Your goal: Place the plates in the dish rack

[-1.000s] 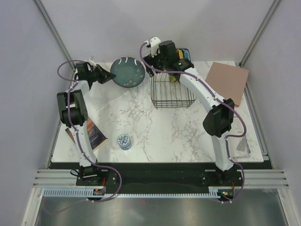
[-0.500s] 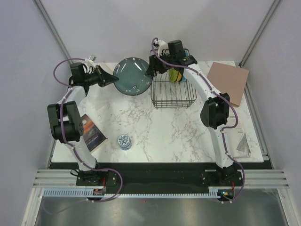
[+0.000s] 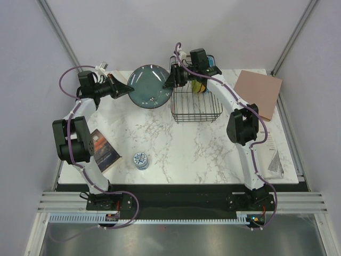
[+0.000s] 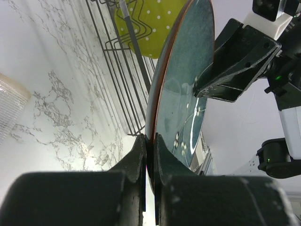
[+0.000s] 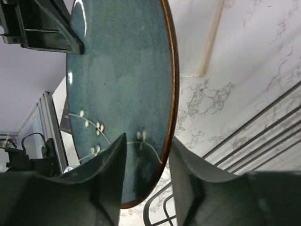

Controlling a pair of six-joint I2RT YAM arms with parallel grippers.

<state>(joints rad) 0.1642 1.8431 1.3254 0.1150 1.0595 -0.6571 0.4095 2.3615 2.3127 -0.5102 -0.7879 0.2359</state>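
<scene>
The smooth dark teal-grey plate (image 3: 152, 86) is held tilted in the air, face up, just left of the black wire dish rack (image 3: 195, 106). My left gripper (image 3: 128, 89) is shut on its left rim; the left wrist view shows both fingers pinching the rim (image 4: 149, 141). My right gripper (image 3: 171, 81) is open, its fingers astride the plate's right rim (image 5: 162, 153) without clamping it. A lime-green dotted plate (image 3: 200, 85) stands in the rack and also shows in the left wrist view (image 4: 155, 23). A blue plate's edge (image 3: 213, 66) shows behind the right wrist. The orange plate is mostly hidden.
A small blue-white patterned tin (image 3: 141, 159) and a dark booklet (image 3: 104, 149) lie at the front left. A brown mat (image 3: 259, 92) lies at the back right, and a clear packet (image 3: 275, 160) near the right edge.
My left gripper has raised the teal plate beside the rack. My right gripper has come from over the rack's back to the plate's right rim.
</scene>
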